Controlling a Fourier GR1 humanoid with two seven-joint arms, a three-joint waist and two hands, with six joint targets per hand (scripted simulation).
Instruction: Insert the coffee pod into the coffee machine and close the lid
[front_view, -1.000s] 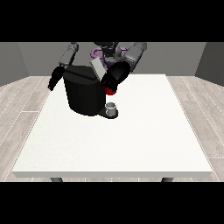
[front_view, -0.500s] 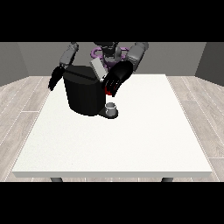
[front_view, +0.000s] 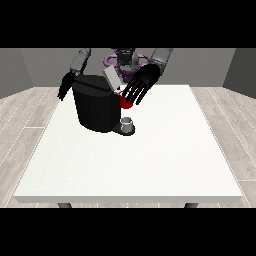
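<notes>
The black coffee machine (front_view: 94, 107) stands on the white table (front_view: 150, 160) at the back left. Its grey lid (front_view: 111, 79) is tilted up. A red thing at the machine (front_view: 124, 102) shows just below the lid. The hand at the view's right (front_view: 141, 85) hovers over that red thing, its fingers spread straight and pointing down towards it, holding nothing. The hand at the view's left (front_view: 65, 88) hangs beside the machine's left side with its fingers relaxed downward. A small grey thing (front_view: 128, 123) sits on the machine's base in front; I cannot tell whether it is the pod.
The robot's torso (front_view: 125, 59) is behind the table's far edge, right behind the machine. The white table stretches wide in front of and to the right of the machine.
The hand at the view's right has lifted up and to the right, away from the red thing, and its fingers have spread. The other hand and the machine have hardly moved.
</notes>
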